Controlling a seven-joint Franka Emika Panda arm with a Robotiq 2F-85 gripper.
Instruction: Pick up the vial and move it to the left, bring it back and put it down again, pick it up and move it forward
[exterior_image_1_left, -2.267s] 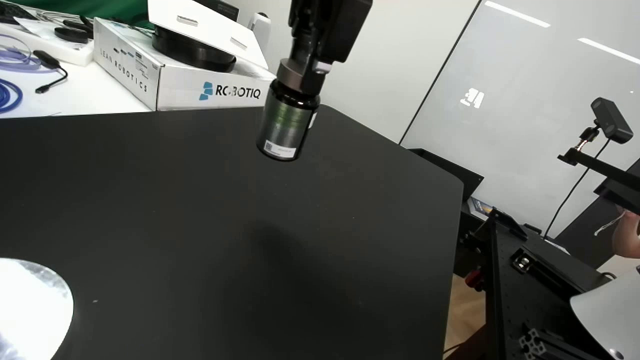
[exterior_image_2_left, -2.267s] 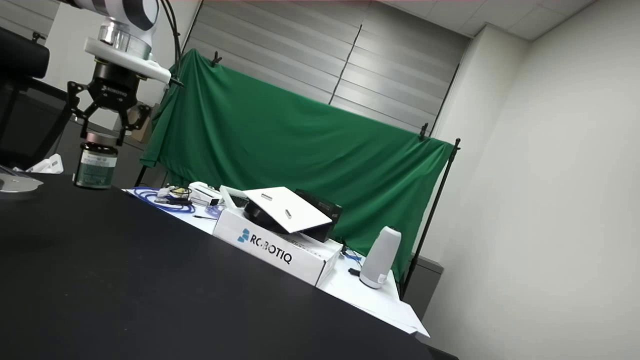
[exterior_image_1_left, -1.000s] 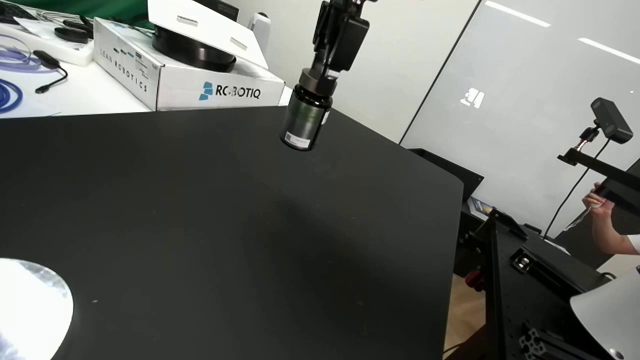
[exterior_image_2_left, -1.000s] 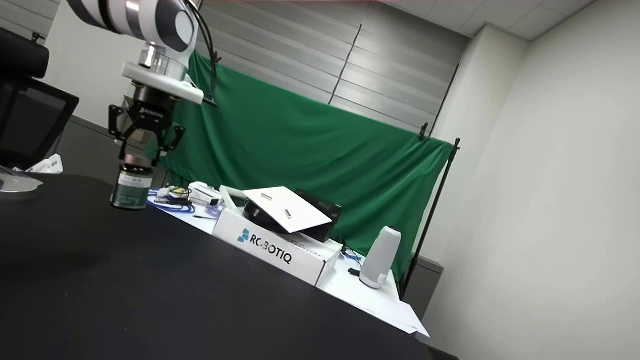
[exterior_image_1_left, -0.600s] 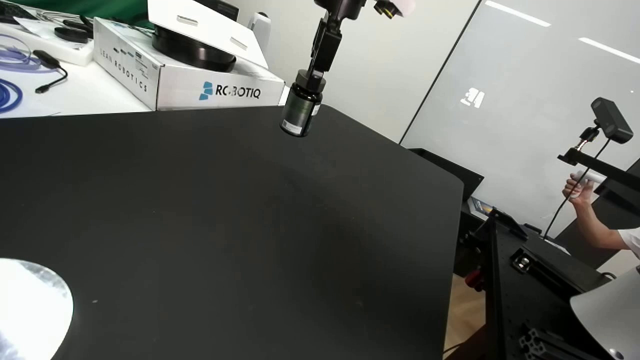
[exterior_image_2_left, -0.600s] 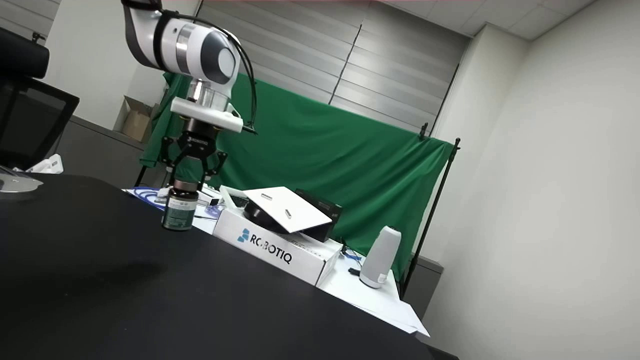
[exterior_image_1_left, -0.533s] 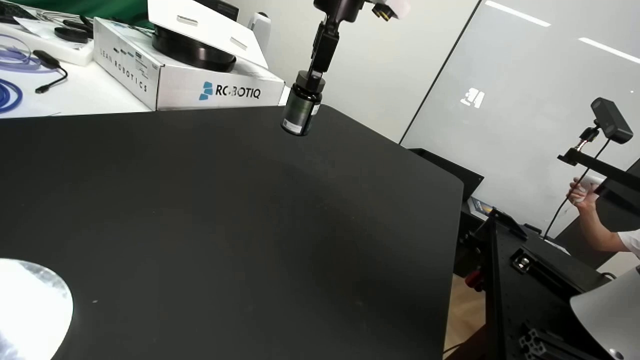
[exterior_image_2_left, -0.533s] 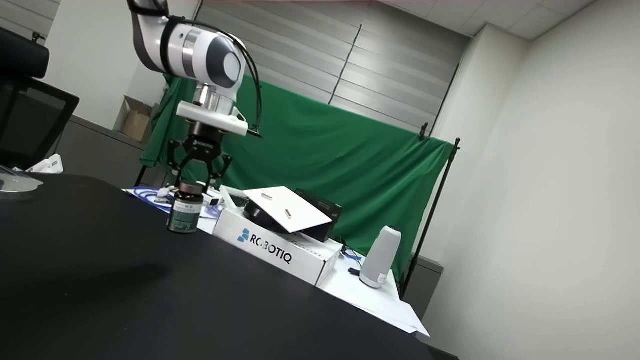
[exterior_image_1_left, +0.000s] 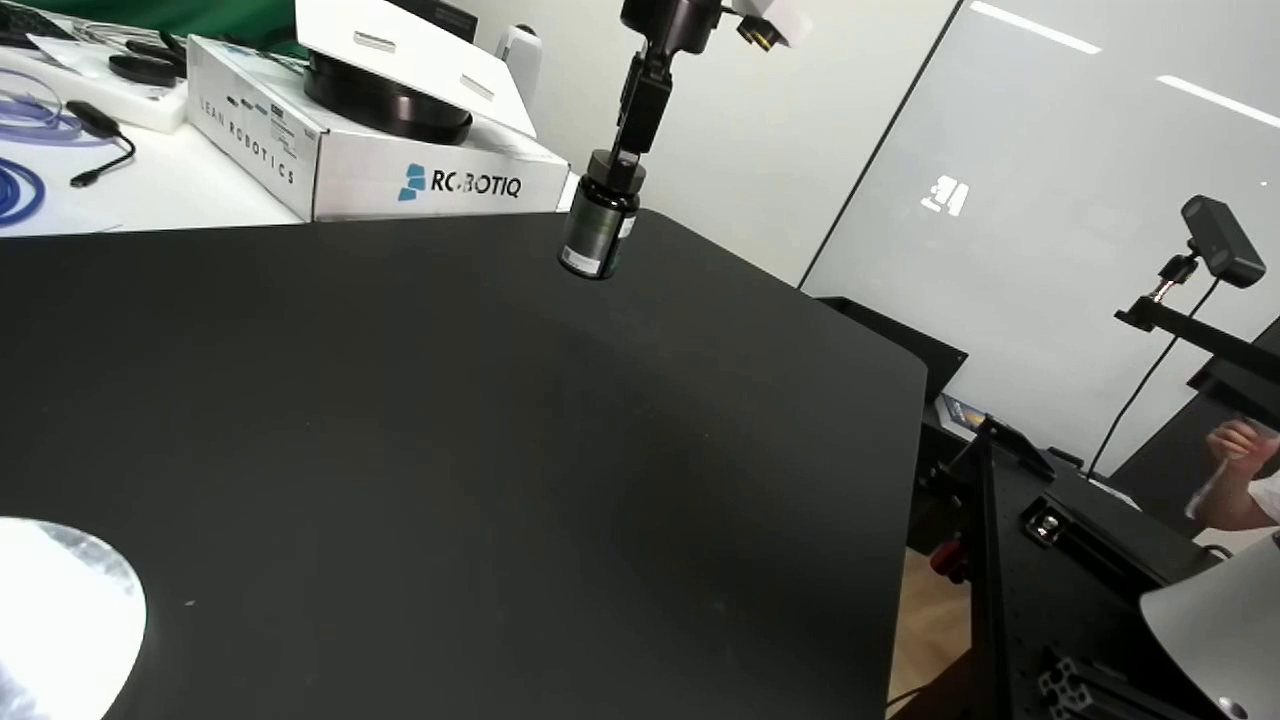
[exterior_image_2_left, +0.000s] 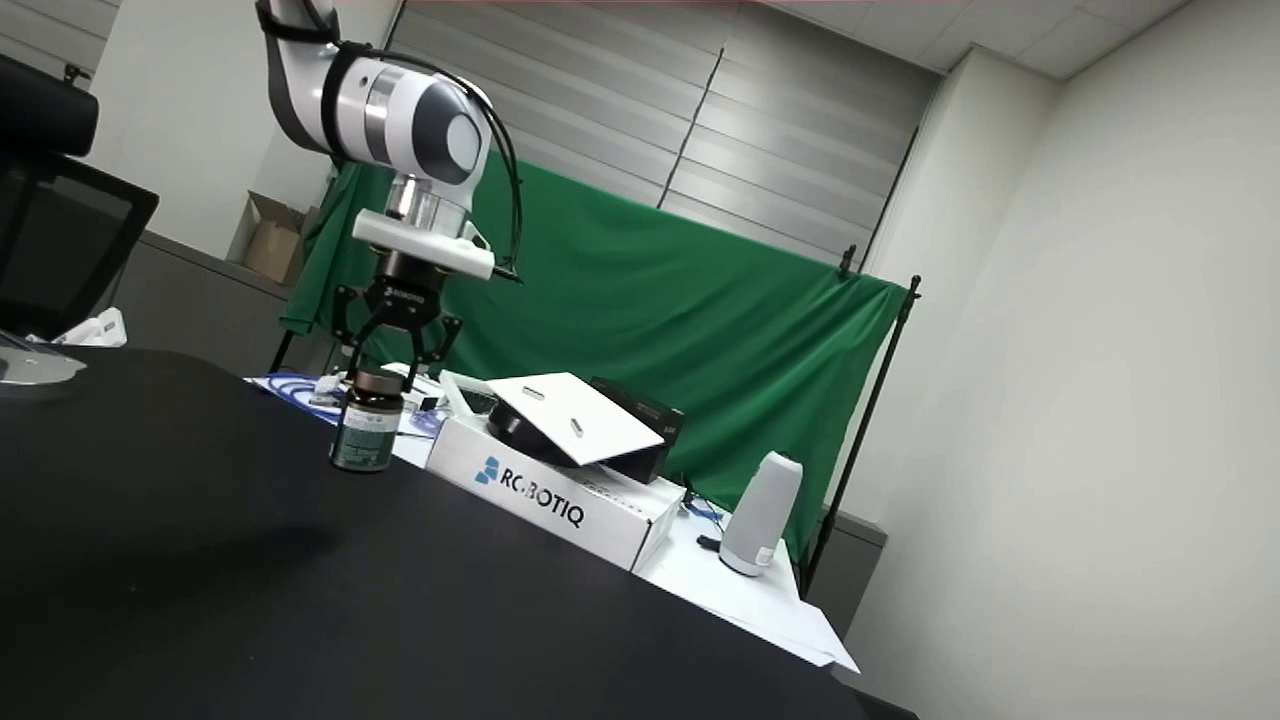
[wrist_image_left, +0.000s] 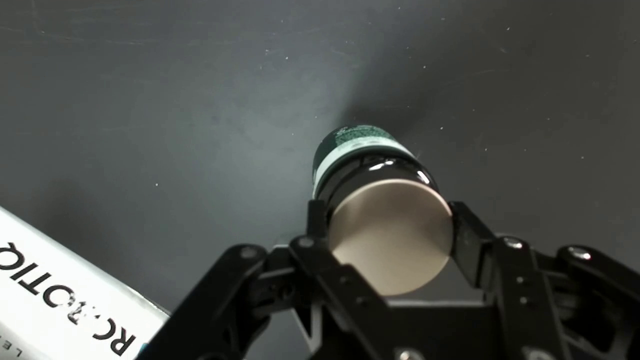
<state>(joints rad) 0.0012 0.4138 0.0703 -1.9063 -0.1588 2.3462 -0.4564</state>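
While my black two-fingered pincer (wrist_image_left: 388, 217) clasps the brown round cap (wrist_image_left: 392, 245) of the dark, green-labelled cylindrical vial (exterior_image_2_left: 366, 432), I have it aloft over the matte black tabletop (exterior_image_1_left: 350, 480); beyond the tabletop's edge sits a white cardboard box (exterior_image_2_left: 545, 500) with ROBOTIQ lettering.

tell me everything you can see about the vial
The vial is a short cylinder with a flat, round, brownish cap, a glossy dark shoulder, a label, green under a white band, and a white strip near the base. It looks like glass or plastic; contents unseen. The tool grips it by the cap, cap uppermost, above the black table; nothing else touches it.
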